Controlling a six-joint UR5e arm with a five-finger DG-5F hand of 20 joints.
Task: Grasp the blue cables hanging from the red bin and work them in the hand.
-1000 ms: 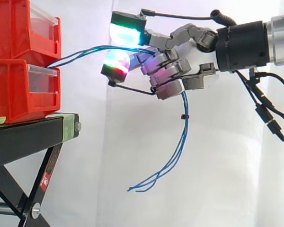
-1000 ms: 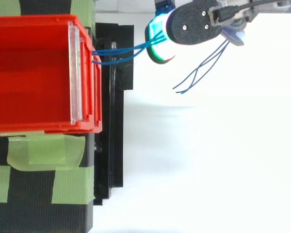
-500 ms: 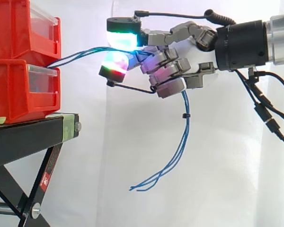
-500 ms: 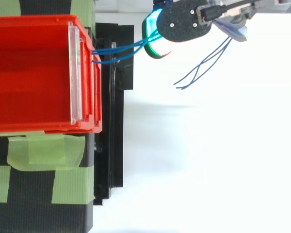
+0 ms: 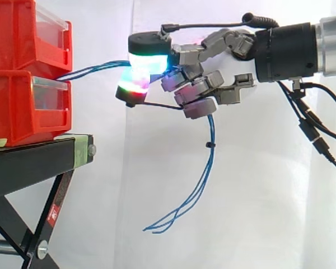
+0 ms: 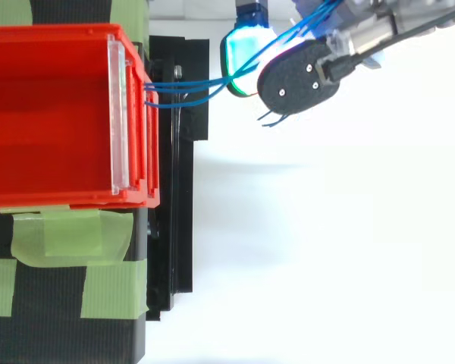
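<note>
Beside the red bin (image 5: 23,115), the hand (image 5: 197,85) grips the blue cables (image 5: 209,131).

You have two stacked red bins (image 5: 22,106) at the left edge of the side view, fronts facing right, each with a clear panel. The blue cables (image 5: 210,144) are thin strands gathered by a small black tie. They leave the front where the upper bin meets the lower and climb gently rightward to the upper centre. There they pass through the curled fingers of the hand (image 5: 197,89), then hang in a loose curve, free ends splaying toward lower centre, touching nothing.
</note>
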